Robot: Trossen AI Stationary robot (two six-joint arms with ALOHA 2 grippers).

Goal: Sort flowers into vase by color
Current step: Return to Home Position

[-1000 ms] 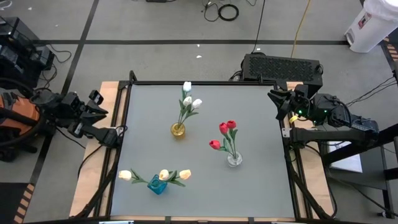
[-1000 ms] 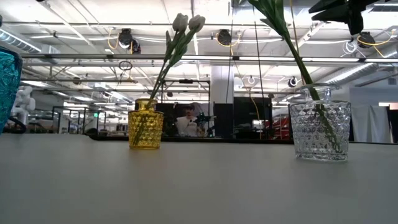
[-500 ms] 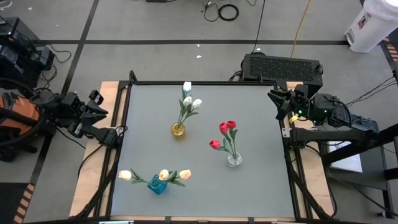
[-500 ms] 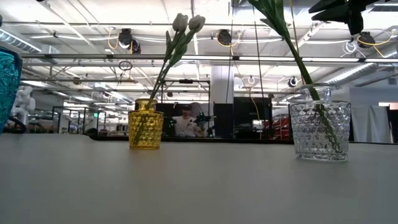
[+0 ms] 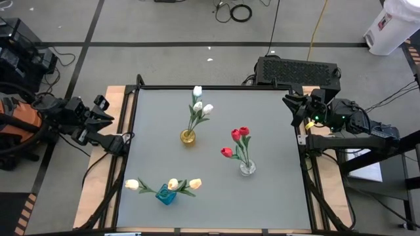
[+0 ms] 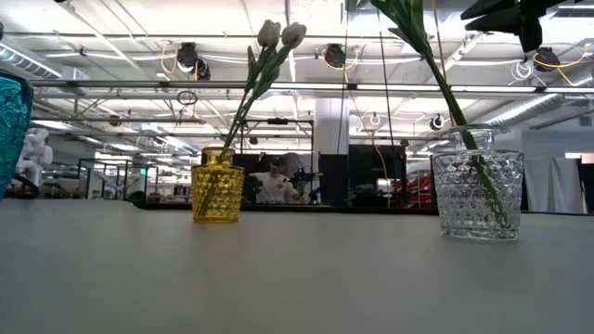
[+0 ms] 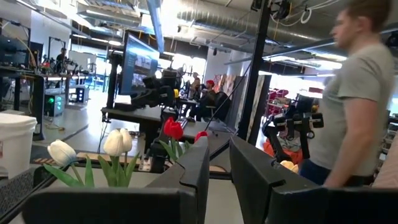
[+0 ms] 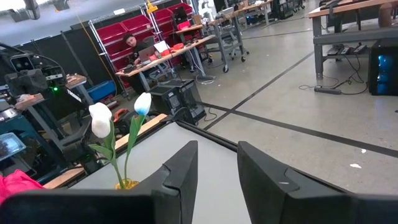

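Three vases stand on the grey table, each with tulips whose stems stick into it. The yellow vase [image 5: 188, 136] [image 6: 218, 186] holds white tulips [image 5: 200, 105]. Red tulips [image 5: 236, 137] are in the clear glass vase [image 5: 247, 168] [image 6: 478, 183]. Pale yellow tulips [image 5: 172, 184] lean out of the blue vase [image 5: 165, 195] [image 6: 11, 130]. My left gripper [image 5: 111, 121] [image 7: 219, 146] waits at the table's left edge, open by a narrow gap. My right gripper [image 5: 292, 108] [image 8: 217, 152] waits at the right edge near the far corner, also narrowly open. Neither touches anything.
A black frame [image 5: 216, 87] runs round the table top. A black box [image 5: 296, 70] sits behind the far right corner. Bare grey surface lies between the vases and along the near right part. A person [image 7: 360, 93] stands beyond the table in the left wrist view.
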